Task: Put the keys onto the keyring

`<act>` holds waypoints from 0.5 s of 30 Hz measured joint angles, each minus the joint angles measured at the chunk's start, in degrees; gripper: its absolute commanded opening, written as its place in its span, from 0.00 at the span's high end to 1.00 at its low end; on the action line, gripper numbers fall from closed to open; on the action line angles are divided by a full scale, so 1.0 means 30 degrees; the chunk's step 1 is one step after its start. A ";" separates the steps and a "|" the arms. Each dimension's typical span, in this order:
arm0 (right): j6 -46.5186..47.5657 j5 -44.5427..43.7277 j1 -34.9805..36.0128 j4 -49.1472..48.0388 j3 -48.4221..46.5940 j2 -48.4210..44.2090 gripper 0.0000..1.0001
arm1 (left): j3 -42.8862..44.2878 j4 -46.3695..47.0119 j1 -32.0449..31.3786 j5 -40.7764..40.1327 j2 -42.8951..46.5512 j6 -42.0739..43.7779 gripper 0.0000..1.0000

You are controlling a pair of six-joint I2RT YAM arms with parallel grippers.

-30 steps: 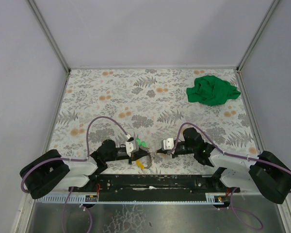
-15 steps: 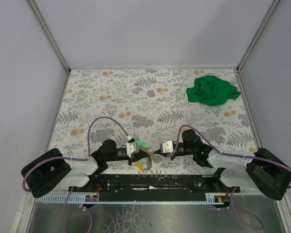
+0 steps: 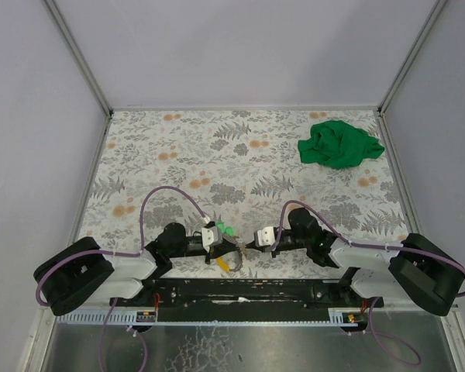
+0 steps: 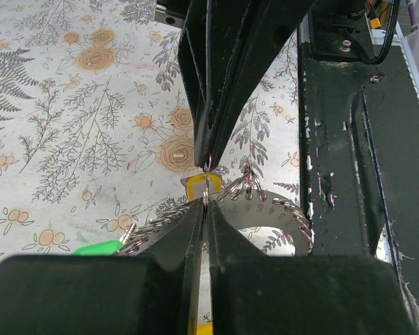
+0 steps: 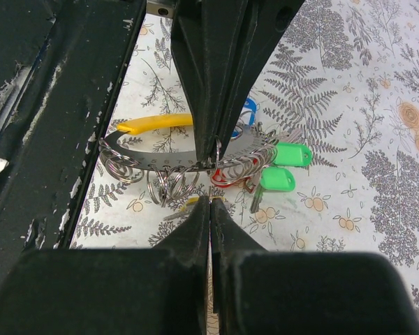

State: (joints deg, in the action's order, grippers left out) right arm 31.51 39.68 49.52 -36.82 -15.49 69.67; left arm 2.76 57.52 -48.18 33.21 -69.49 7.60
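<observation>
Pressed together with grip unclear: left tool [image 4: 207, 183] and right tool [image 5: 211, 181], at keyring [image 5: 160, 162]. Green-tagged keys [image 5: 278, 180] lay alongside; threading looked unfinished.

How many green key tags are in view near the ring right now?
2. In the right wrist view, the upper green tag and the lower green tag lie side by side just right of the keyring. Others may be hidden.

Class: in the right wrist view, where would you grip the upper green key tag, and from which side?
Pinch the green tag across its long edges near the free rounded end, coming from above on the open-table side: it lies flat, and its other end is crowded by the small rings of the keyring.
</observation>
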 measured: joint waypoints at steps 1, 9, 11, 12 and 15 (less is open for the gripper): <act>0.0000 0.0000 0.0007 -0.0007 0.0000 0.0000 1.00 | 0.0000 0.0007 0.0000 0.0000 0.0000 0.0000 1.00; -0.0058 0.0029 0.0036 -0.0568 0.0000 0.0044 1.00 | 0.0036 0.0015 0.0000 0.0095 -0.0051 0.0000 1.00; -0.0102 0.0095 0.0036 -0.0729 0.0000 0.0109 1.00 | 0.0044 0.0029 0.0000 0.0124 -0.0102 0.0000 1.00; -0.0124 0.0124 0.0036 -0.0852 0.0000 0.0160 1.00 | 0.0044 0.0036 0.0000 0.0146 -0.0117 0.0000 1.00; -0.0160 0.0131 0.0036 -0.0925 0.0000 0.0219 1.00 | 0.0044 0.0080 0.0000 0.0153 -0.0117 0.0000 1.00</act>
State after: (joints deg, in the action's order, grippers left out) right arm 31.03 40.07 49.63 -39.59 -15.49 70.32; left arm 2.90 57.76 -48.18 33.67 -69.84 7.60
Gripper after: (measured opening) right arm 0.011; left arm 0.009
